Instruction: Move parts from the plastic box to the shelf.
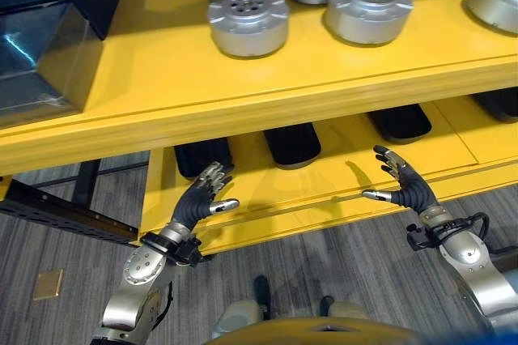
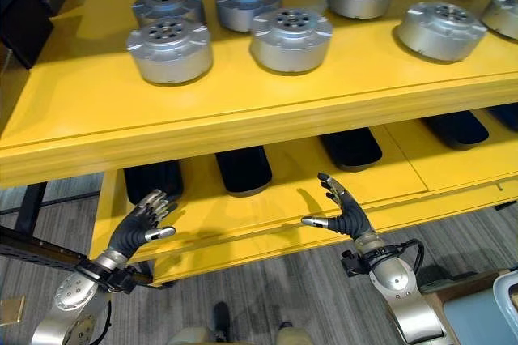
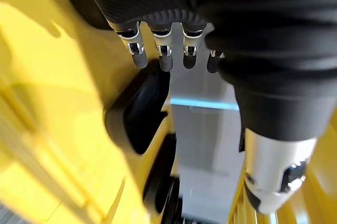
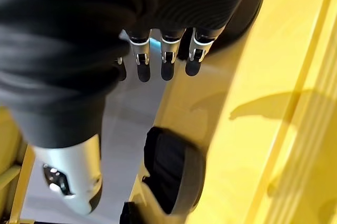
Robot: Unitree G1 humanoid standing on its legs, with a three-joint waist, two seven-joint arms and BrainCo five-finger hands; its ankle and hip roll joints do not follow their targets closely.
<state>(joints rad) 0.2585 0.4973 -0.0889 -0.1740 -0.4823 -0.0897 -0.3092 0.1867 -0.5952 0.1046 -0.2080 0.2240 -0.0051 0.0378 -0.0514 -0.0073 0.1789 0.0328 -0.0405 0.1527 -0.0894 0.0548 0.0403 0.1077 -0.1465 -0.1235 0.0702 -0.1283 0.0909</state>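
While both hands hang empty, here's the rundown:
Left hand (image 1: 197,203): fingers loosely spread, nothing in them, held above the lower yellow shelf (image 1: 324,187) near its front edge.
Right hand (image 1: 407,187): same deal, fingers apart and relaxed, thumb out, above that lower shelf.
Parts (image 1: 248,23): round silver metal pieces sitting in rows on the upper yellow shelf (image 1: 146,78), well apart from both hands.
Plastic box (image 1: 44,33): dark, at the left end of the upper shelf.
Black trays (image 1: 292,143): lined up on the lower shelf, behind the hands.
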